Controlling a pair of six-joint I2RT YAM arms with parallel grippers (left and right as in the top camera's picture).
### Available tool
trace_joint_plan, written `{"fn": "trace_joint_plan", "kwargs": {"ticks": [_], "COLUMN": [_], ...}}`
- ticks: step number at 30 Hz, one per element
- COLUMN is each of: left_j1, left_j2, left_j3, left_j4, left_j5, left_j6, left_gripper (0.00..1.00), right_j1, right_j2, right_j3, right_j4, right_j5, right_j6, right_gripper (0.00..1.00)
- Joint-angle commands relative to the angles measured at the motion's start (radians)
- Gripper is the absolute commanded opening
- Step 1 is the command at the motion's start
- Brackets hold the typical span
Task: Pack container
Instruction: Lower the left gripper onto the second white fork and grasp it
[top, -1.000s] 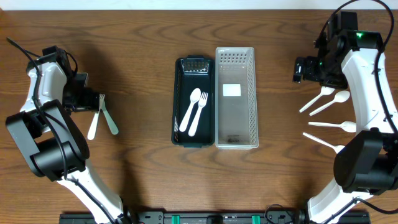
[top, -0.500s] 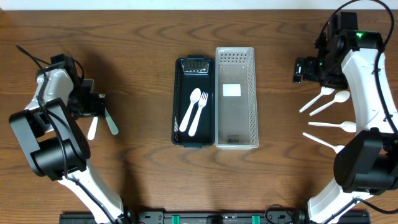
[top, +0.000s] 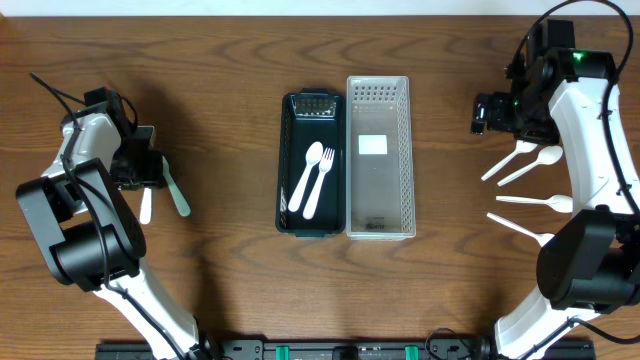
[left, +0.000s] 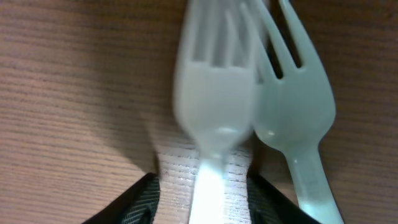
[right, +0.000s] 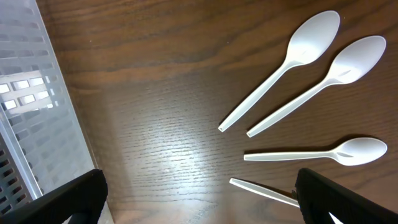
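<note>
1. Dark wood-grain table (top: 220, 90) filled every view. At its middle a black container (top: 283, 190) lay beside a clear perforated basket (top: 380, 92), the two touching along their long sides.
2. Inside the black container a white spoon (top: 313, 153) and a white fork (top: 324, 165) lay side by side.
3. From overhead the left gripper (top: 148, 172) covered the heads of two loose utensils, so only their handles stuck out below it.
4. The left wrist camera showed them as a second white fork (left: 214, 106) and a pale green fork (left: 298, 118) just beside it. Both were blurred and their tines were cut off at the top edge.
5. The left fingertips (left: 140, 199) stood apart on either side of the second white fork's handle. A strip of wood showed on each side, so nothing was clamped.
6. The left arm was folded at the table's left edge, with its wrist turned toward the centre.
7. The right gripper (right: 199, 202) hung wide open and empty. Only its two dark tips showed, in the lower corners of the wrist view.
8. Three loose spoons (right: 292, 59) lay near it on the table. A fourth white handle (right: 261, 190) ran behind the right finger, and overhead the arm hid its head, so I could not tell its kind.
9. The right arm reached up along the table's right edge, with its wrist bent inward.
</note>
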Motion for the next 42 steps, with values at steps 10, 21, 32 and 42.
{"fn": "trace_joint_plan", "kwargs": {"ticks": [10,21,32,42], "left_j1": [0.003,0.003,0.002,-0.01], "left_j2": [0.024,0.024,0.024,-0.063], "left_j3": [-0.027,-0.027,-0.027,-0.007], "left_j4": [-0.004,-0.004,-0.012,-0.025], "left_j5": [-0.023,-0.023,-0.023,-0.024], "left_j6": [-0.003,-0.003,-0.003,-0.003], "left_gripper": [0.3,0.25,0.12,0.08], "right_j1": [0.004,0.004,0.004,0.004], "right_j2": [-0.018,-0.018,-0.018,-0.018], "right_j3": [0.01,0.01,0.01,0.01], "right_j4": [0.002,0.003,0.002,0.01], "right_j5": [0.0,0.0,0.0,0.0], "right_j6": [-0.01,-0.01,-0.01,-0.01], "right_gripper": [0.99,0.99,0.99,0.99]}}
